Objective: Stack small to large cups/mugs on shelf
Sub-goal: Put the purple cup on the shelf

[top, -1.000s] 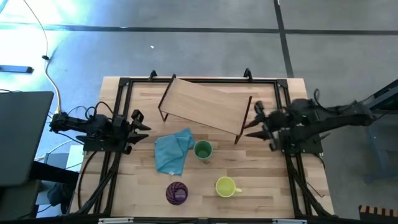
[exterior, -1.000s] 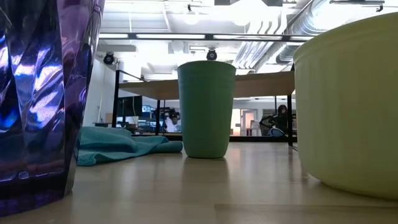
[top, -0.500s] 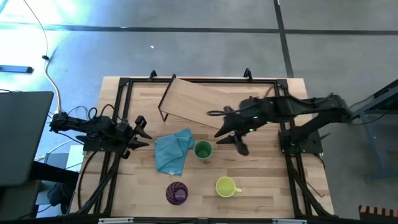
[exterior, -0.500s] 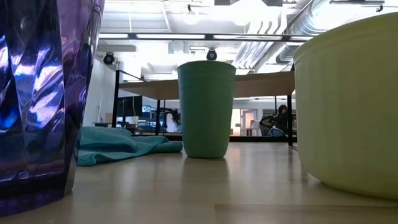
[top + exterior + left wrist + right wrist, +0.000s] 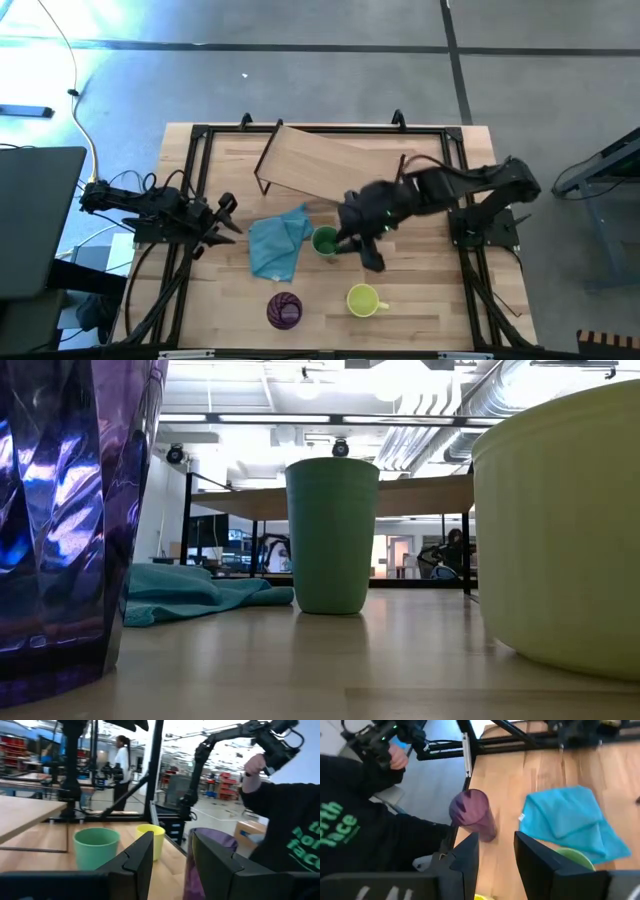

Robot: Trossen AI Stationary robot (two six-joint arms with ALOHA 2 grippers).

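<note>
Right end effector (image 5: 352,243) open beside green cup (image 5: 325,240).

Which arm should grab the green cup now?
Right. The right gripper is open beside the green cup, while the left gripper waits at the table's left edge, beyond the blue cloth.

- Shelf (image 5: 330,165) — at the table's (image 5: 430,300) far side, set askew.
- Cloth (image 5: 277,243) — before the shelf, left of centre.
- Cup (image 5: 325,241) — just right of the cloth; right tool (image 5: 352,243) beside it.
- Tumbler (image 5: 284,310) and mug (image 5: 363,300) — near front edge, tumbler to the left.
- Left tool (image 5: 222,222) — left of the cloth.
</note>
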